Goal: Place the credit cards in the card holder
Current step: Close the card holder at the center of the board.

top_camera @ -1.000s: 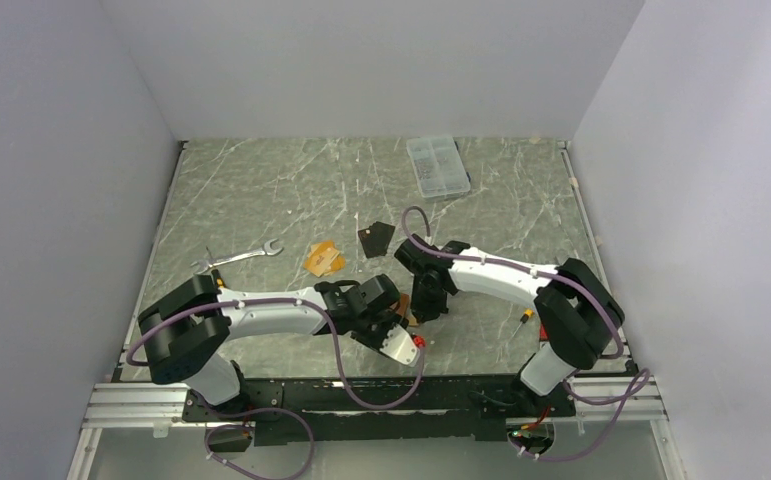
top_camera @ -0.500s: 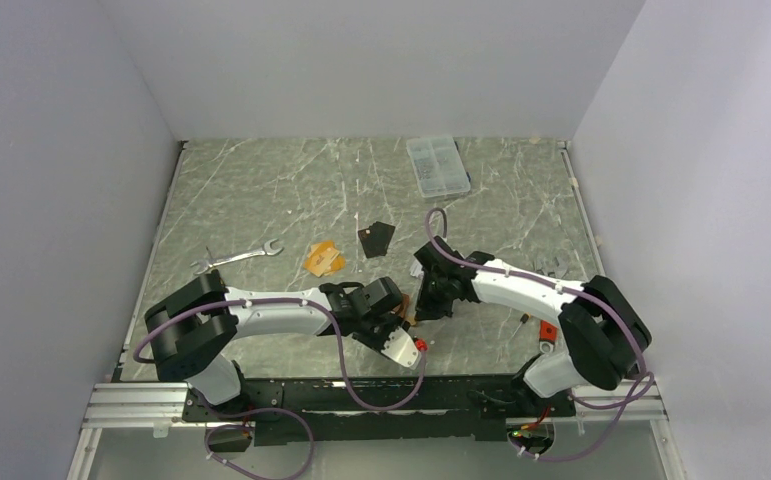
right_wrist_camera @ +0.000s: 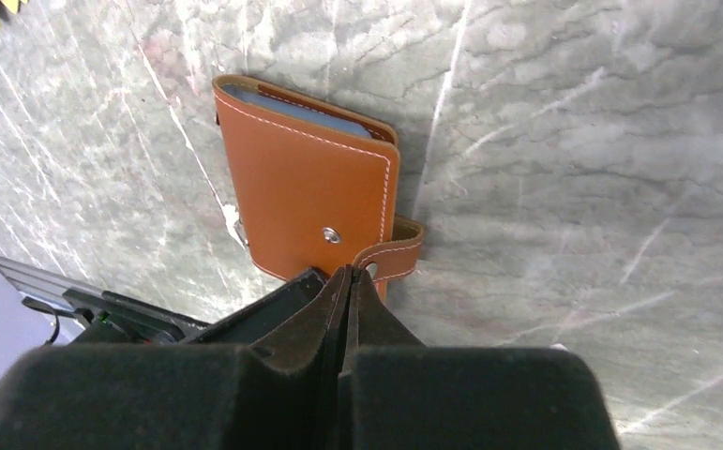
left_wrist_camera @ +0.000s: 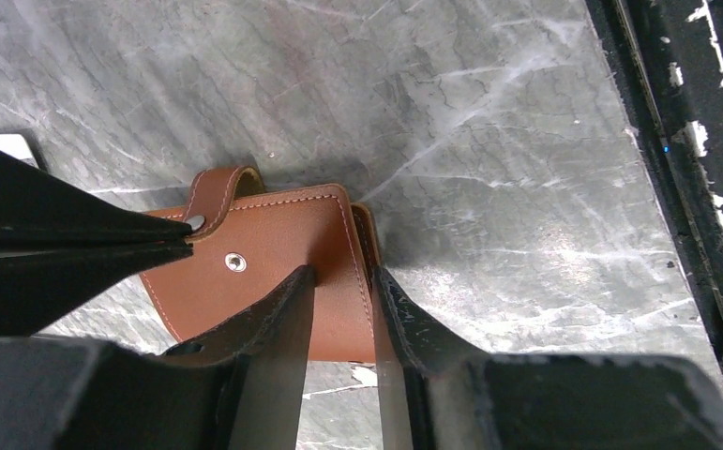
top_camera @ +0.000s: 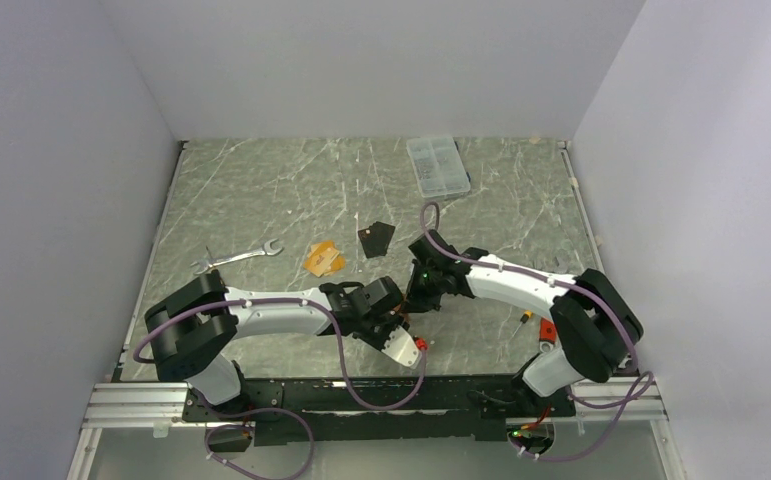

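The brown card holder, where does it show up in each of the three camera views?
Top external: the card holder is a small brown sliver, mostly hidden between the two grippers.
Left wrist: lower centre, its edge between the left gripper fingers.
Right wrist: centre left.
Shared landmark: its snap tab, seen in both wrist views.

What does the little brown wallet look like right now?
The card holder is tan-brown leather with pale stitching, a metal snap on its cover and a snap tab hanging loose. It lies folded on the marble table, blue-grey pockets peeking from one edge. The left tool straddles an open edge; the right tool, shut, pinches the tab.
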Controlling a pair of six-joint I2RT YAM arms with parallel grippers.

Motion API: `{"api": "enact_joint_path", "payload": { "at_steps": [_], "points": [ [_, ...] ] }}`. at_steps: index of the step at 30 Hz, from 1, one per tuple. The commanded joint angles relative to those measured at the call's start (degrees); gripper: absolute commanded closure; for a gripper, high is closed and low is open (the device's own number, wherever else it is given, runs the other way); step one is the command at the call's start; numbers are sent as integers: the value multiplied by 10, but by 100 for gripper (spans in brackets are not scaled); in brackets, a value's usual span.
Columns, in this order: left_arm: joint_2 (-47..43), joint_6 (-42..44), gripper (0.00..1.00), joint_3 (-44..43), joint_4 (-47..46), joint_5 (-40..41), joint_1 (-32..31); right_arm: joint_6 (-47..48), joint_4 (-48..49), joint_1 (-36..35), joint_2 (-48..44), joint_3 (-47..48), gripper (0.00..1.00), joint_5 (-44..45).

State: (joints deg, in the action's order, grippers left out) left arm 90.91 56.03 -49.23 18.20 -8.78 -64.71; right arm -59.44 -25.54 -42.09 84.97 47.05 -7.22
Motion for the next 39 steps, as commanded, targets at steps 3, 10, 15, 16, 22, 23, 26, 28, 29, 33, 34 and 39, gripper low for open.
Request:
{"api": "enact_joint_path", "payload": {
  "at_steps": [3, 10, 15, 16, 22, 23, 26, 28, 29, 33, 34, 39],
  "points": [
    [4, -20, 66, -23, 41, -24, -1, -13, 30, 0, 26, 33, 100, -9],
    [-41, -25, 55, -47, 76, -47, 39, 0, 15, 0, 63, 52, 100, -2],
    [-75, 22, 52, -40, 96, -63, 105, 7, 8, 0, 71, 58, 100, 3],
    [-75, 34, 53, -31, 93, -57, 115, 7, 7, 0, 71, 58, 100, 4],
    [-76, 91, 58, 75, -45, -1, 126, 9, 9, 0, 76, 57, 100, -1],
    [-76, 98, 59, 86, -74, 5, 125, 9, 9, 1, 77, 58, 100, -2],
    [-57, 101, 60, 86, -90, 16, 124, 14, 6, 1, 78, 61, 100, -3],
    [-49, 96, 63, 80, -91, 18, 122, 17, 2, 2, 78, 64, 100, -3],
    [-49, 96, 63, 81, -92, 15, 121, 18, 2, 4, 78, 64, 100, -5],
    [-54, 85, 65, 82, -85, 1, 98, 25, -2, 8, 75, 66, 100, -11],
    [-52, 80, 66, 79, -79, -1, 90, 28, -3, 10, 75, 66, 100, -12],
    [-53, 57, 67, 74, -69, -6, 56, 34, -7, 12, 70, 67, 100, -19]
  ]
}}
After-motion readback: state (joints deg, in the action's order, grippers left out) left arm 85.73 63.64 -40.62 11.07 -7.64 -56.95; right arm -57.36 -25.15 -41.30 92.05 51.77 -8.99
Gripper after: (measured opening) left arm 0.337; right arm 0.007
